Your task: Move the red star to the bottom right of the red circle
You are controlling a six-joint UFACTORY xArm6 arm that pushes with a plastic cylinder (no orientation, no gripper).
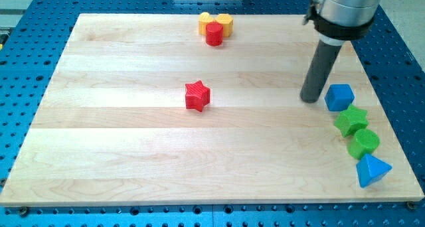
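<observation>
Sitting out in the open is the red star-shaped block (pixel 197 95), a little to the view's left of centre on the pale wooden tabletop (pixel 133 147), with bare wood all around it. Up at the view's top edge, the red circle, a short red cylinder block (pixel 214 34), stands just in front of two yellow blocks (pixel 216 21) and touches them; their exact shapes are hard to make out behind it. The star lies well below that cluster and slightly to its left.

Over on the view's right, the dark straight rod comes down from the grey arm housing, and my tip (pixel 310 99) meets the wood just to the left of the blue block (pixel 339 97), close beside it, contact unclear. No claw on this arm, so nothing opens, closes or grips. My tip is well apart from the star.

Below the blue block, a line runs down the right edge: green star block (pixel 350 121), green cylinder block (pixel 364 143), then blue triangular block (pixel 372 170).
</observation>
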